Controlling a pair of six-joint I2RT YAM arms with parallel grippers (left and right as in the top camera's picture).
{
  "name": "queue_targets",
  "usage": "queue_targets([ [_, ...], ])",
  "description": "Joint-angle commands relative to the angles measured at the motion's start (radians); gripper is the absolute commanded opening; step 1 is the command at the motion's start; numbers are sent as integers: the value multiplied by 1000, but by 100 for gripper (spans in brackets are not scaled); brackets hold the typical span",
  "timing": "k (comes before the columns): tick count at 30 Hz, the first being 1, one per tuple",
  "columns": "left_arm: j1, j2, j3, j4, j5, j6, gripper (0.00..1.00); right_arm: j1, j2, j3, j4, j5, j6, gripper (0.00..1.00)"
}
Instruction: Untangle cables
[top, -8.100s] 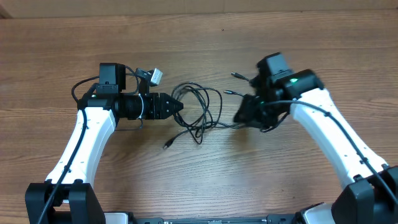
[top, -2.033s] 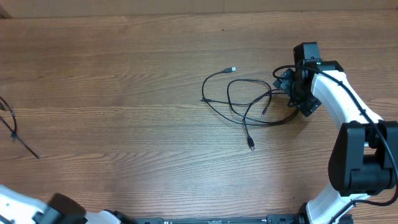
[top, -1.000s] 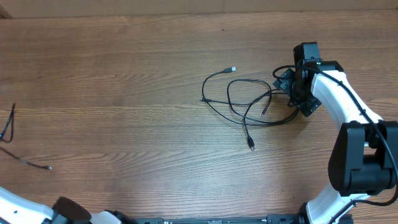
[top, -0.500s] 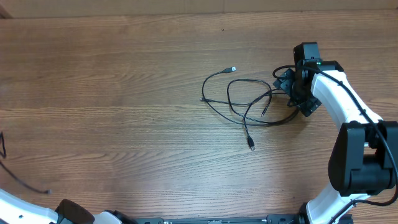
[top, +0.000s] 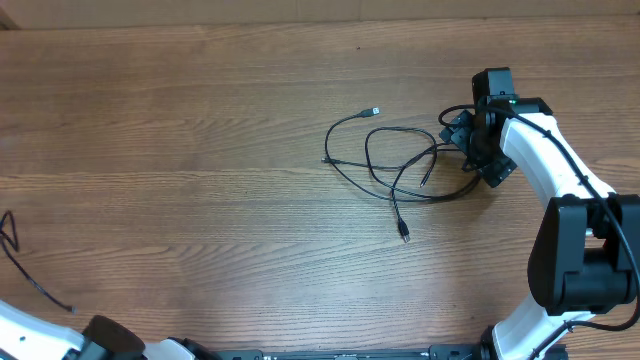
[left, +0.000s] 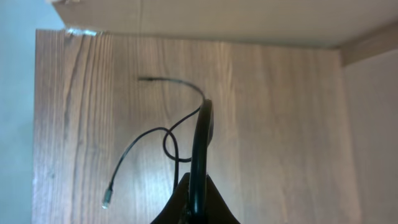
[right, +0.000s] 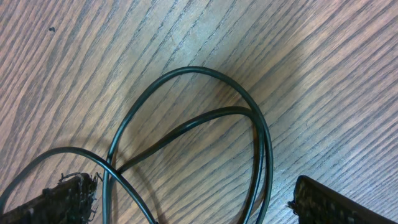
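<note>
Wooden bench (top: 200, 120) from above: two cables (top: 400, 170) looped together just beside the right hand (top: 478, 148), third cable (top: 38, 283) well apart from it. From the left wrist: left hand (left: 204, 115) pinched shut on that third cable, loop and plug trailing left of the fingers. From the right wrist: right hand spread wide, gripping nothing, loops lying between its fingers. Likely one cable separated; next, closing on a single strand and drawing it clear.

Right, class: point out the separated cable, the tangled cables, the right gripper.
separated cable (left: 174, 81), left wrist view, upper arc
tangled cables (top: 368, 155), overhead view, inner loop
right gripper (right: 193, 185), right wrist view, between fingertips
</note>
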Motion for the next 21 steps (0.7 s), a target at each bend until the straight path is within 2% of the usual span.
queue_targets([
  [1,0,57,10,-14,11,27,4,1,-5,-3,4,11,3,100],
  [10,0,198,10,-15,7,-58,4,1,-5,-4,4,11,3,100],
  [21,0,393,10,19,-17,-67,5,1,-5,-4,4,11,3,100],
])
